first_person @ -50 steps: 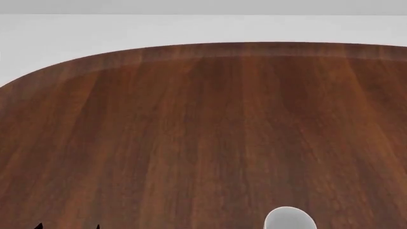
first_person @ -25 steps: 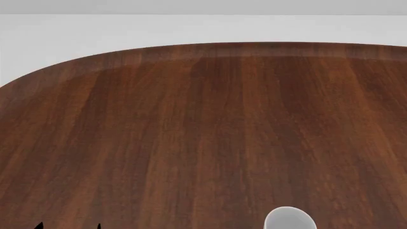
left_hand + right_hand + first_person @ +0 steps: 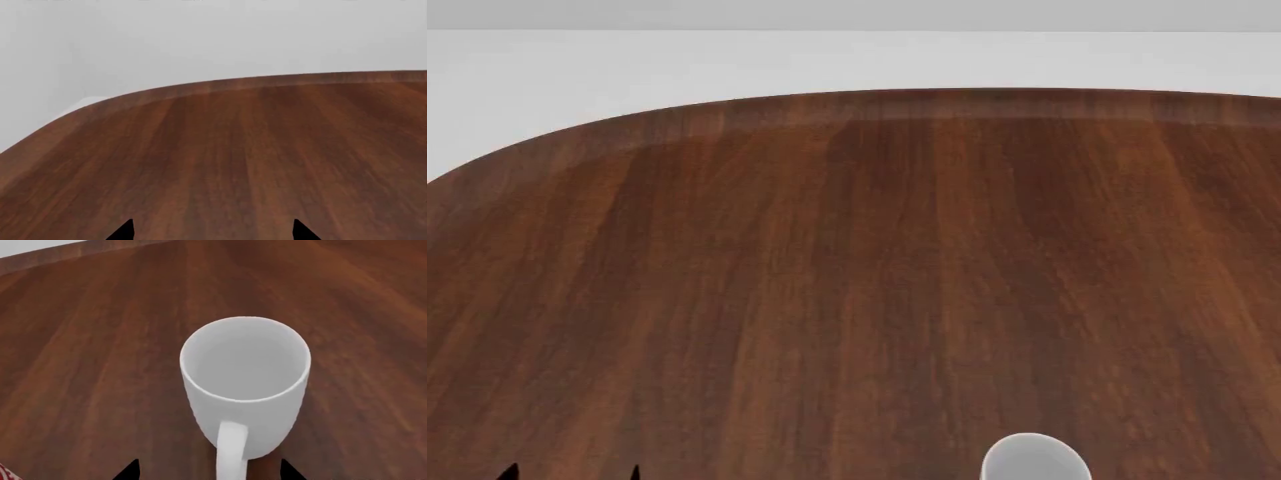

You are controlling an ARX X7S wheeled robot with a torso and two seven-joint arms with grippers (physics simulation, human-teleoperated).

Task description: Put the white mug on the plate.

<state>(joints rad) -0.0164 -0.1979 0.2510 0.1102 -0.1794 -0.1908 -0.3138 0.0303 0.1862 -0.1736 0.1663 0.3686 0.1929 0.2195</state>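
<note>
Left gripper (image 3: 212, 231): only two dark tips show over bare table (image 3: 267, 150), apart, nothing between them

White mug (image 3: 245, 385) stands upright on the wood, long axis vertical, handle toward my right gripper (image 3: 208, 471). Its tips straddle the handle, spread, not yet clamped

I judge this the approach-to-grasp step; next I close in on the mug. Plate not in view

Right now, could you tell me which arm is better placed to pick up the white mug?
The right. Its wrist view shows the white mug upright just ahead of the right gripper, handle toward it. The left gripper faces only bare table.
</note>
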